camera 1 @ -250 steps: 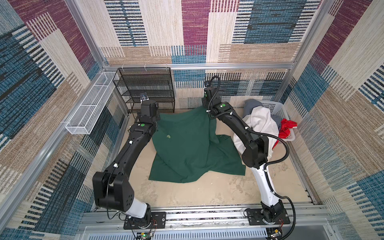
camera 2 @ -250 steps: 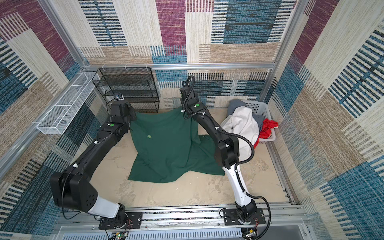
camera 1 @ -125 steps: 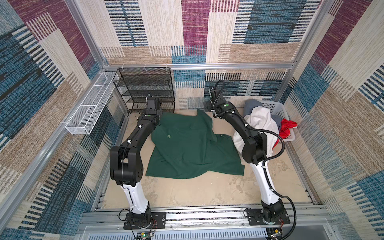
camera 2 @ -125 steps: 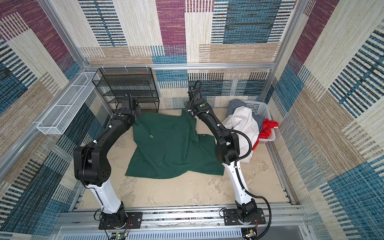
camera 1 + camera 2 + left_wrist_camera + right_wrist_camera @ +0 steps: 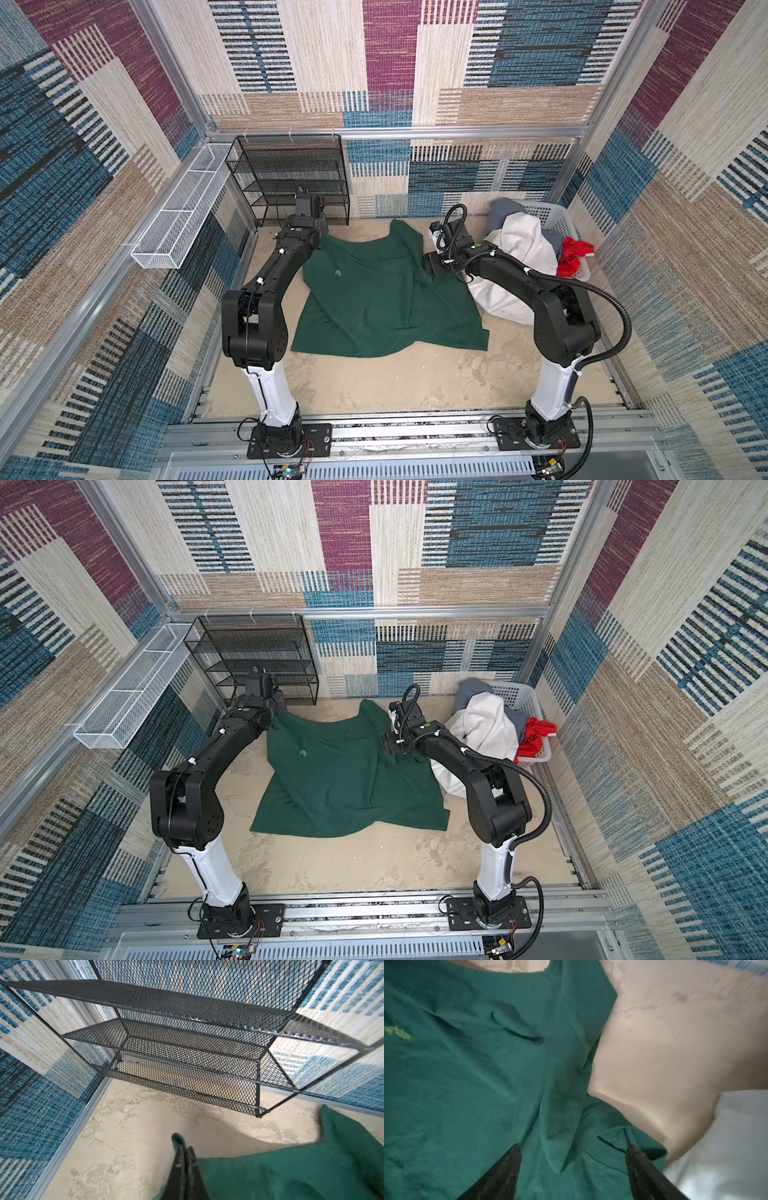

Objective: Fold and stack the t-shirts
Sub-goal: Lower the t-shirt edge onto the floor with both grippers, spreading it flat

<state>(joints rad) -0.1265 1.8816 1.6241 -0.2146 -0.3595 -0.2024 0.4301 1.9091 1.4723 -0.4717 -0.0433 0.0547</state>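
The dark green t-shirt [image 5: 374,299] [image 5: 340,787] lies spread and wrinkled in the middle of the table. My left gripper [image 5: 186,1148] [image 5: 319,237] is shut on its far left corner, just in front of the black rack. Over the shirt's right side, by a sleeve [image 5: 623,1142], my right gripper [image 5: 573,1147] [image 5: 428,264] stands open with nothing held; green cloth [image 5: 467,1084] lies under the jaws. White [image 5: 519,249], grey [image 5: 503,205] and red [image 5: 575,253] t-shirts are heaped at the right.
A pale perforated basket [image 5: 552,212] at the back right holds the heap, and the white shirt spills onto the table behind my right arm. A black mesh rack [image 5: 291,178] [image 5: 187,1043] stands at the back left. A white wire tray [image 5: 178,220] hangs on the left wall.
My right gripper let go of the shirt's far right corner, opened and drew back toward the front; that corner dropped onto the table. The left gripper kept hold of its corner near the rack.
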